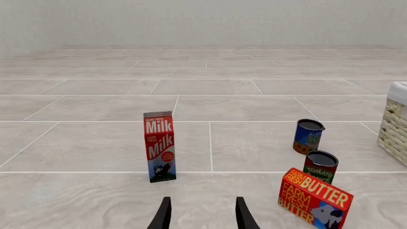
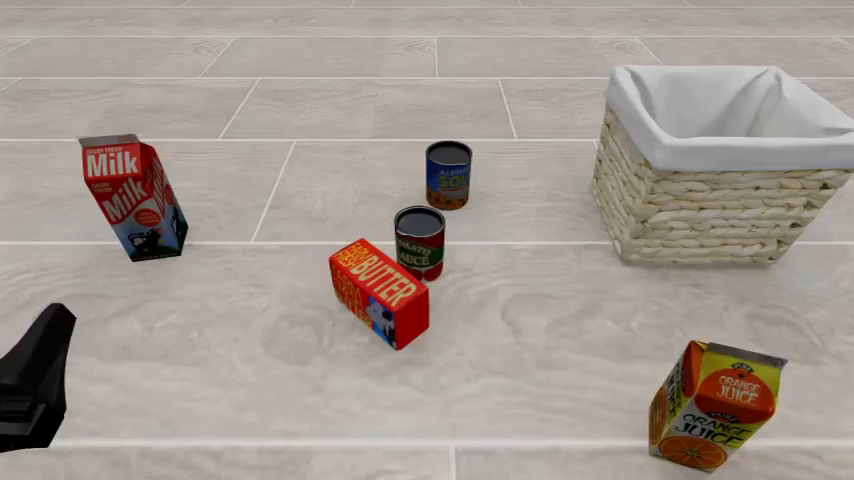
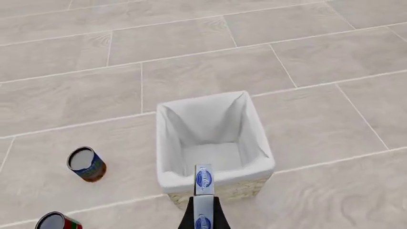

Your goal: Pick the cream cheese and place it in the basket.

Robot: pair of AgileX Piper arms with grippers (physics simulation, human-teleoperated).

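Between my right gripper's (image 3: 202, 210) fingers, edge-on: cream cheese (image 3: 203, 180), pinched, poised over the basket's (image 3: 167, 143) near rim. Judged light, stiff, slick-wrapped; the flat faces look the best hold. My left gripper (image 1: 202, 214): spread, holding nothing, near the milk (image 1: 159, 145).

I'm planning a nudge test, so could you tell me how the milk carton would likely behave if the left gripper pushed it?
The milk carton stands tall on a narrow base, so a push near its top would probably tip it rather than slide it. It looks slightly tilted in the front view, but that is only the camera's perspective; it stands upright. Its flat sides mean it should not roll once down.
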